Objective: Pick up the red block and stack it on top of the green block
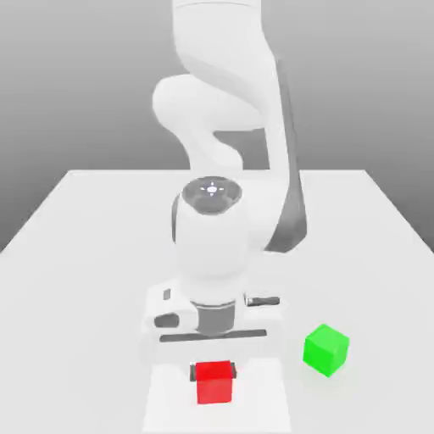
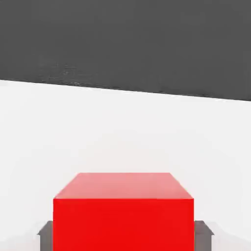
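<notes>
The red block (image 1: 214, 384) rests on the white table near its front edge. My gripper (image 1: 214, 371) has come straight down over it and is shut on it, one dark finger against each side. In the hand view the red block (image 2: 122, 218) looms close, with a grey fingertip (image 2: 45, 236) at one side and another at the opposite side. The green block (image 1: 326, 348) sits on the table to the exterior view's right of the red one, a short gap apart, with nothing on it.
The white table (image 1: 85, 254) spreads around both blocks. The arm's white body (image 1: 212, 237) towers directly behind the gripper. The table's front edge lies close to the red block.
</notes>
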Tool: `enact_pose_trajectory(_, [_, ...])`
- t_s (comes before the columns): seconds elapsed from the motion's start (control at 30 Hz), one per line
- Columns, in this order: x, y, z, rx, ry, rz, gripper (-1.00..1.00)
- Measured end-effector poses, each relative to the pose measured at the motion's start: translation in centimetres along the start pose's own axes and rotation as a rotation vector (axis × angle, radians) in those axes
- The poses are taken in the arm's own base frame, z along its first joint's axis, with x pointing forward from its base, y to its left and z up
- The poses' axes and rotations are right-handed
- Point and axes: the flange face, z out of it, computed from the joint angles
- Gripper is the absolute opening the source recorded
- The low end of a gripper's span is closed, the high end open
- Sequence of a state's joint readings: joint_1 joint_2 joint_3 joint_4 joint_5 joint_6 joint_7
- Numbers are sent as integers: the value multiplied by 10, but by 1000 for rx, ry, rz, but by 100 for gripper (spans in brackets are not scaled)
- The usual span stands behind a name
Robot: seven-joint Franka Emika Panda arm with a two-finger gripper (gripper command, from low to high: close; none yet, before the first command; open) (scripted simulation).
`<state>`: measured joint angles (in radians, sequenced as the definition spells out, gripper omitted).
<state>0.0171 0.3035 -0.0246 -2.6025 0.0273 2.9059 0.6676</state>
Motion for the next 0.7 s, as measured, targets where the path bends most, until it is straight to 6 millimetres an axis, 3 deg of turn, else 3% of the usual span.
enact_pose_trajectory(0.07, [0, 0, 1, 0, 0, 0, -100])
enact_pose_trajectory(0.27, [-3, -3, -57, 0, 0, -3, -100])
enact_pose_trajectory(0.47, [-70, -53, -77, 0, 1, -73, -100])
enact_pose_trajectory(0.7, [-154, -89, -94, 1, 0, -133, -100])
